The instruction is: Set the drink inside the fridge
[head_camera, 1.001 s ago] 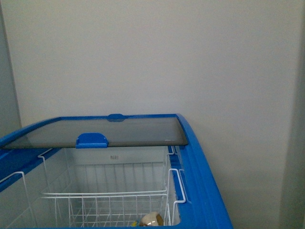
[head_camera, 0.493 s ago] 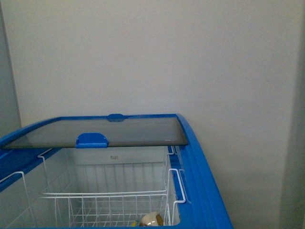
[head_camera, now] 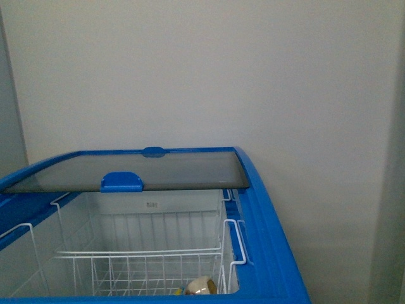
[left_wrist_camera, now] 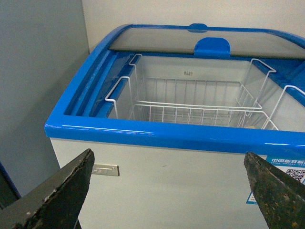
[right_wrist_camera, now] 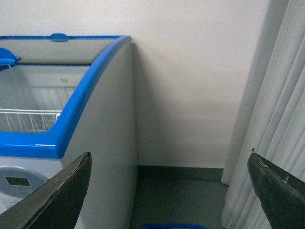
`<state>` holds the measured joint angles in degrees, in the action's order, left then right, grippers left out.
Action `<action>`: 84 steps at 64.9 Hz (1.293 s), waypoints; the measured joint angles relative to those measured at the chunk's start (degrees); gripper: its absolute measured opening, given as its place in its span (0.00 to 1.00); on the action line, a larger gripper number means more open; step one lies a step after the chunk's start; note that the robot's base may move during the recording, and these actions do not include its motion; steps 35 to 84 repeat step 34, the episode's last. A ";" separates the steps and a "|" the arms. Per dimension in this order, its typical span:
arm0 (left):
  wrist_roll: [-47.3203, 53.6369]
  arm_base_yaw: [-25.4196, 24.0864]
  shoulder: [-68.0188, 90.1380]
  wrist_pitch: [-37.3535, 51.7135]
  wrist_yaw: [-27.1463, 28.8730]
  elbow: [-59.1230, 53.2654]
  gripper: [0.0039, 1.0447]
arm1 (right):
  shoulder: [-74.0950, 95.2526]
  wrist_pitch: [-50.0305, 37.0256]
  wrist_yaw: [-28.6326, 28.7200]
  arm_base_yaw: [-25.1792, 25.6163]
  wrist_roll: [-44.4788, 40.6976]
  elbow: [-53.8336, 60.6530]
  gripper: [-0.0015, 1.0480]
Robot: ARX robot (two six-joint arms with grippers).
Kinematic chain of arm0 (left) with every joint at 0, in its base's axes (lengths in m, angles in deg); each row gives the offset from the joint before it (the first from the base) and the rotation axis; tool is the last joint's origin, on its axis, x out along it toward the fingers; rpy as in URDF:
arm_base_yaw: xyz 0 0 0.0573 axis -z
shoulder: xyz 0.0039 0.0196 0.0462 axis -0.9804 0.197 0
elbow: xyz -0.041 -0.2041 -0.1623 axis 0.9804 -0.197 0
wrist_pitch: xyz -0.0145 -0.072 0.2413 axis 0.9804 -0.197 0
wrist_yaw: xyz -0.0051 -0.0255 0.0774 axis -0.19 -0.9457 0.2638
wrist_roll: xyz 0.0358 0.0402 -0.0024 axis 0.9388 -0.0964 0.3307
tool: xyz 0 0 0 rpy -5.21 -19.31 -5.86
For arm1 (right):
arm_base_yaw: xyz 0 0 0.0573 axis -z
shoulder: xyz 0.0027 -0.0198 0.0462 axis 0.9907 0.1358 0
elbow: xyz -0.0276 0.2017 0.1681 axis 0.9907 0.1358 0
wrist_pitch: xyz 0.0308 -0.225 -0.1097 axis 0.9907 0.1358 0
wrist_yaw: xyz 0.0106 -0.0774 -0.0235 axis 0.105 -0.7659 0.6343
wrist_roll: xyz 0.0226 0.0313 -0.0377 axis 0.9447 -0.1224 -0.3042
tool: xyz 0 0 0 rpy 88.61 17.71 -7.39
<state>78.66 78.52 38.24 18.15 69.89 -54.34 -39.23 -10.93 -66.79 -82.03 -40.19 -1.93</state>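
The fridge (head_camera: pixel 266 215) is a white chest with a blue rim. Its glass lid (head_camera: pixel 177 172) with a blue handle (head_camera: pixel 121 182) is slid to the back, leaving the front half uncovered. A white wire basket (head_camera: pixel 145 256) hangs inside. No red-capped drink is recognisable in any view. A small tan rounded thing (head_camera: pixel 199 286) lies in the basket's near right corner; I cannot tell what it is. My left gripper (left_wrist_camera: pixel 169 191) is open and empty before the fridge's front wall (left_wrist_camera: pixel 167 133). My right gripper (right_wrist_camera: pixel 169 191) is open and empty beside the fridge's right side (right_wrist_camera: pixel 71 119).
A grey cabinet (left_wrist_camera: pixel 38 86) stands close against the fridge's left side. A white wall runs behind. To the right hang pale curtains (right_wrist_camera: pixel 276 95), with a strip of grey floor between them and the fridge. A blue edge (right_wrist_camera: pixel 174 225) shows low on that floor.
The front view has shifted slightly: the lid and handle sit a little higher in the picture and the fridge's front rim now shows along the bottom. Nothing else moved.
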 joint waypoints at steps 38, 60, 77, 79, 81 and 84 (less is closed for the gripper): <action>0.00 0.00 0.00 0.00 0.00 0.00 0.92 | 0.00 0.00 0.00 0.00 -0.02 0.00 0.93; 0.00 0.00 0.00 0.00 0.00 0.00 0.92 | 0.00 0.00 0.00 0.00 -0.02 0.00 0.93; 0.00 0.00 0.00 0.00 0.00 0.00 0.92 | 0.00 0.00 0.00 0.00 -0.02 0.00 0.93; 0.00 0.00 0.00 0.00 0.00 0.00 0.92 | 0.00 0.00 0.00 0.00 -0.02 0.00 0.93; 0.00 0.00 0.00 0.00 0.00 0.00 0.92 | 0.00 0.00 0.00 0.00 -0.02 0.00 0.93; 0.00 0.00 0.00 0.00 0.00 0.00 0.92 | 0.00 0.00 0.00 0.00 -0.02 0.00 0.93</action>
